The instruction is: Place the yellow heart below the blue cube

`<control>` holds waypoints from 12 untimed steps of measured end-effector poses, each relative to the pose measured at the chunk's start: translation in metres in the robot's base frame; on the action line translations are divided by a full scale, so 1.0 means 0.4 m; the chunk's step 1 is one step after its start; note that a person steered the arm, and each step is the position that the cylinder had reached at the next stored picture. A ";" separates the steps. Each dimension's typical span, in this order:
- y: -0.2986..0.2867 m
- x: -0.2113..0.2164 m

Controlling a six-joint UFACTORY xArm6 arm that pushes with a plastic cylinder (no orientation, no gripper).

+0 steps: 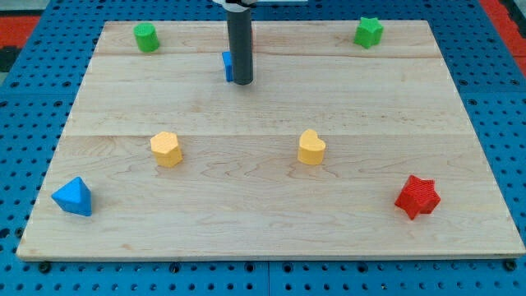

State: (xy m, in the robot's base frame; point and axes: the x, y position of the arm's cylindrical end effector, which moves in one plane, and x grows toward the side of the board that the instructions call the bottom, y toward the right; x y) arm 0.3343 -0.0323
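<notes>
The yellow heart [311, 147] lies right of the board's middle. The blue cube [227, 66] sits near the view's top centre, mostly hidden behind my rod; only its left side shows. My tip [241, 81] rests on the board right at the blue cube's lower right side, apparently touching it. The heart is well below and to the right of the tip and the cube.
A yellow hexagon-like block [166, 149] lies left of centre. A blue triangular block [73, 196] sits at the lower left, a red star [417, 196] at the lower right. A green block [146, 37] is at top left, a green star [368, 32] at top right.
</notes>
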 end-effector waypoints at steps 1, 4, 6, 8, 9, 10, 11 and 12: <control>0.059 0.006; 0.213 0.094; 0.414 0.388; 0.247 0.439; 0.249 0.380; 0.224 0.325; 0.227 0.288; 0.290 0.272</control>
State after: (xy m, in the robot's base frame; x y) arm 0.4432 0.0838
